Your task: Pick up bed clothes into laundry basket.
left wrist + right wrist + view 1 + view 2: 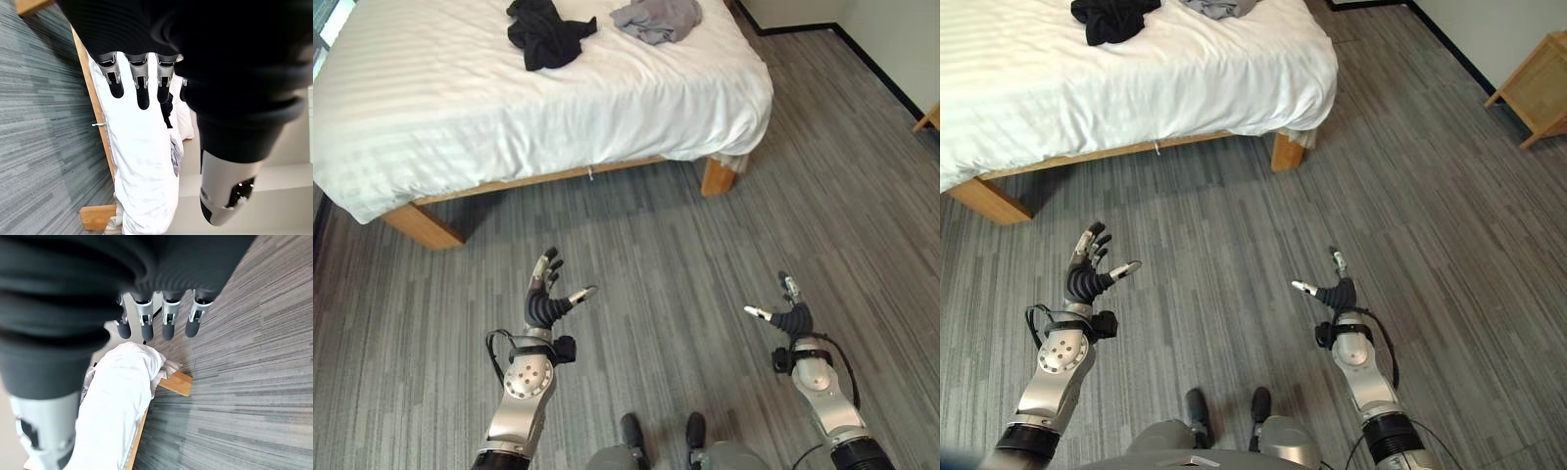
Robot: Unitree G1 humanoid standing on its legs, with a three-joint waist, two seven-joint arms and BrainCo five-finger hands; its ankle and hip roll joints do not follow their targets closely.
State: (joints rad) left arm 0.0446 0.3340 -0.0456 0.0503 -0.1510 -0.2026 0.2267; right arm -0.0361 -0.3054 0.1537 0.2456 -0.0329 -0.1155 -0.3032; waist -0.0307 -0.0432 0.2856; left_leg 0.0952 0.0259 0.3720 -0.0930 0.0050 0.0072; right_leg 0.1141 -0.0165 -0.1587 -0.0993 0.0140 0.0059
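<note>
Grey striped carpet (pixel 705 255) runs up to a wooden-framed bed (pixel 421 223) under a white sheet (pixel 509 98), and that's where the work waits. On the far part of the bed lie a black garment (pixel 544 33) and, just right of it, a grey garment (pixel 656 20), possibly a shirt, too crumpled to say. Both are untouched, so nothing is collected yet. Nearer us, well short of the bed, the left hand (pixel 546 294) hovers with fingers spread and empty; the right hand (pixel 789 311) mirrors it, fingers relaxed, holding nothing. At far right stands a wooden cabinet (pixel 1538 88). Everything's still to do: approach, grab, deposit.
</note>
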